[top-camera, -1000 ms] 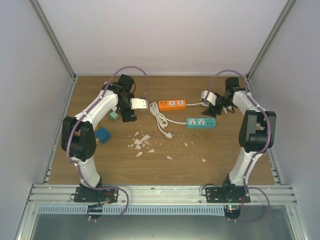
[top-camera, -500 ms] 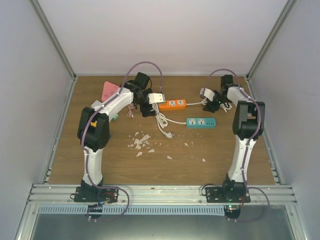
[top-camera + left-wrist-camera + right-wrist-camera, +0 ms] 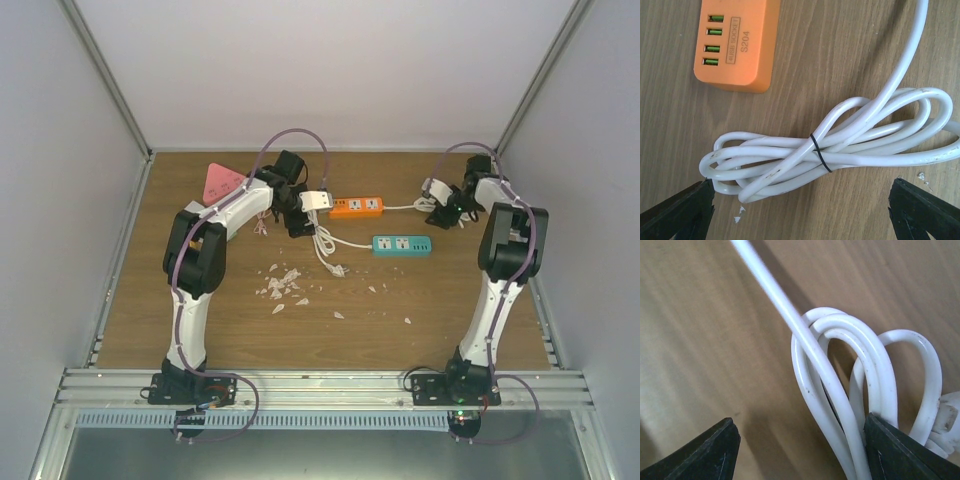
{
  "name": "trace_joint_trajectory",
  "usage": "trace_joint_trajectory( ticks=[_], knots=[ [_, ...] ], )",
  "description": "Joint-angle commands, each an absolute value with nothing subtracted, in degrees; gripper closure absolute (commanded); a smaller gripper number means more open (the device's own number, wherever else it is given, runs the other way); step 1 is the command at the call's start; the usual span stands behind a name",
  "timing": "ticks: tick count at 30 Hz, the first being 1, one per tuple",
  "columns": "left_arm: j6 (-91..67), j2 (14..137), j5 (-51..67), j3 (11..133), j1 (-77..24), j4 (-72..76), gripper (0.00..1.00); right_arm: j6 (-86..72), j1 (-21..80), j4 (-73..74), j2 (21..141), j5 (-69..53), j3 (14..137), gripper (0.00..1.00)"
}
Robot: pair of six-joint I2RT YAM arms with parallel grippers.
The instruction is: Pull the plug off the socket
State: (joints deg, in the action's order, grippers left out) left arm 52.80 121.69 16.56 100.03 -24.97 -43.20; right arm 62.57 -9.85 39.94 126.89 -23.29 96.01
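left gripper [image 3: 802,192] spread wide above tied white cord bundle [image 3: 865,159] beside orange power strip [image 3: 737,47], right gripper [image 3: 799,422] parted around white cable loops [image 3: 805,360]

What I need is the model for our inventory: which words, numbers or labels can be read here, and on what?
"4USB SOCKET": in a printed box on the end of the orange power strip.
"S204": right beside that box, on the same strip.
Teal power strip: any markings are too small to read.
No other readable text.
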Motion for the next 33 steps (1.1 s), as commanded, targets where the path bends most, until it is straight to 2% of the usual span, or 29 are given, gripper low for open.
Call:
trace_joint_trajectory(
  ticks=[1,7,13,20,22,28,33],
  knots=[
    [50.8,121.8,17.6,98.9,-24.2,-40.5,0.05,65.4,-10.1,43.3,120.2,-28.9,90.8,0.28],
    [49.1,118.7,19.2,95.3,-23.1,-38.6,0.03,69.8,-7.3,47.3,110.3,-36.1,83.5,0.19],
    [48.2,116.0,21.4,92.5,-22.6,-37.2,0.01,71.1,-0.7,47.7,107.8,-34.2,79.0,0.07],
    [47.7,113.9,21.9,90.8,-22.5,-36.8,0.01,70.3,4.4,45.1,111.7,-29.5,79.1,0.06],
    [47.6,113.5,21.7,90.3,-22.3,-36.4,0.01,70.2,5.0,44.6,112.8,-28.7,79.3,0.09],
    [47.6,112.8,21.8,89.8,-22.0,-36.1,0.01,71.5,4.4,43.6,114.0,-25.3,77.3,0.29],
    [47.6,112.6,21.9,89.9,-21.7,-36.0,0.01,72.8,1.7,42.4,112.3,-24.4,73.9,0.55]
  ],
)
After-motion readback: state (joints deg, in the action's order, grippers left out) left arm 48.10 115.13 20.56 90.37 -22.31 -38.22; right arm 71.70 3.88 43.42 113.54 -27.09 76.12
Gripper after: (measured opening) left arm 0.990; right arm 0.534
